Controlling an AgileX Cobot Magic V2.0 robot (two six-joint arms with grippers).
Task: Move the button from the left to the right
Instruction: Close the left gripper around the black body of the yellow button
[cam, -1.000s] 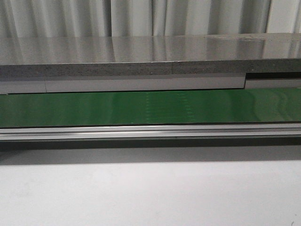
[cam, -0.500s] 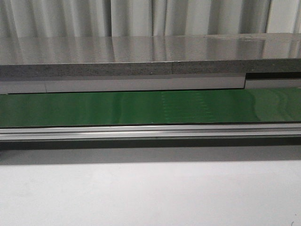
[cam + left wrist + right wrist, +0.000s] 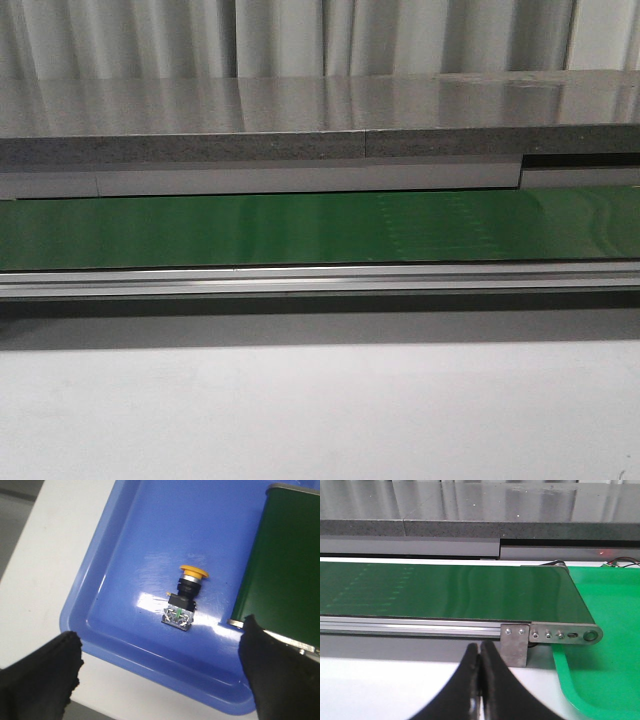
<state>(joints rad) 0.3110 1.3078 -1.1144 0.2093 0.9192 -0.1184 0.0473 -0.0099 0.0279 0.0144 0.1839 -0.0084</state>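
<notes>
The approach to the pick seems to be the step in hand: the left pincer (image 3: 160,680) hangs with its black fingers spread wide over the single push-button with a yellow-orange mushroom cap and black body (image 3: 183,597), which lies on its side, untouched, in the one blue plastic tray (image 3: 125,550) on the white table (image 3: 45,575). Next it should call for lowering to straddle the button and closing. One green conveyor belt (image 3: 300,230) and one green tray (image 3: 605,675) show, and the right pincer (image 3: 480,675) is pressed together, empty.
</notes>
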